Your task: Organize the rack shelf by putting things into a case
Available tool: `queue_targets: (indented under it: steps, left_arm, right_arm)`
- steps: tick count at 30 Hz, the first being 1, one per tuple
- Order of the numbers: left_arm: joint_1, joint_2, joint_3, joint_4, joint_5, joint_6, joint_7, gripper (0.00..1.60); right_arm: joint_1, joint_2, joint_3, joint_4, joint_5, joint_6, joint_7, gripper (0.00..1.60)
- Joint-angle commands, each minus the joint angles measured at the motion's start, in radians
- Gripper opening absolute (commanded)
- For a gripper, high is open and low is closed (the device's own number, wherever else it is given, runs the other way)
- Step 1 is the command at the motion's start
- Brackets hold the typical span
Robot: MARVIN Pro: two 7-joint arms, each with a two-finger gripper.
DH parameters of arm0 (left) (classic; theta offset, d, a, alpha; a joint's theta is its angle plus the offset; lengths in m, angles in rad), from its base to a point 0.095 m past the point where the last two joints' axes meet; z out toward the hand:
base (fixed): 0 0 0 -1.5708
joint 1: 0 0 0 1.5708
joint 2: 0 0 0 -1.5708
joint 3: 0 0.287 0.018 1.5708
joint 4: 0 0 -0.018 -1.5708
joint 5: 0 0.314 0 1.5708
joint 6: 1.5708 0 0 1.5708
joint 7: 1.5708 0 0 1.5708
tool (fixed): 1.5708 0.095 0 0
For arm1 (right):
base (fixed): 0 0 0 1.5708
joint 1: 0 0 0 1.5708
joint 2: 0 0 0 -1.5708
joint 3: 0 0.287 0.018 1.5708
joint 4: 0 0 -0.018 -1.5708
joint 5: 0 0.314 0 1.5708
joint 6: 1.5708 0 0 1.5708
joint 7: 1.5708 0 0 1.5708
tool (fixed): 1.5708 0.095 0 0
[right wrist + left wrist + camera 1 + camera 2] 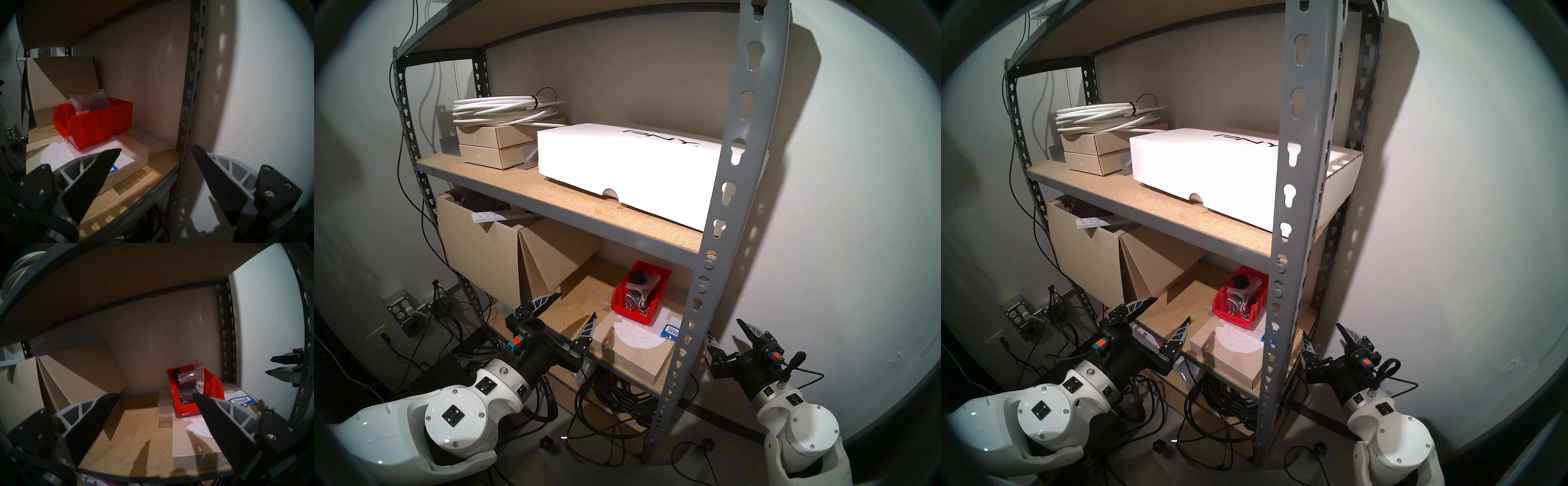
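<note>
Lettering "PNY" runs across the white box (629, 163); the bag (192, 380) in the red bin (212, 389) carries a barcode label. Left gripper (573, 307) and right gripper (726, 334) both gape empty.

My left tool (572, 304) stands wide open at the lip of the lower board (136, 433), and bare board runs ahead of it toward 12 o'clock. At 10 o'clock the tan cardboard boxes (71, 378) wall that side. At 2 o'clock the red bin (210, 390) sits on a flat tan box (192, 448), which fills the right half. The upper board (119, 285) caps the bay overhead. My right tool (156, 150) is open outside the rack, the grey rear upright (190, 101) dead ahead at 12 o'clock.
</note>
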Motion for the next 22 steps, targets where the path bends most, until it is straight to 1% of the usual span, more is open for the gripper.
queue_targets:
  steps: [1,22]
  left_arm:
    - [-0.006,0.003,-0.009,-0.017,0.004,-0.016,-0.002,1.6]
    - [-0.009,0.007,-0.005,-0.017,0.003,-0.02,0.001,1.6]
  right_arm:
    - [0.005,0.002,0.002,-0.025,-0.002,-0.009,-0.001,1.6]
    - [0.005,0.001,0.002,-0.025,-0.003,-0.009,-0.001,1.6]
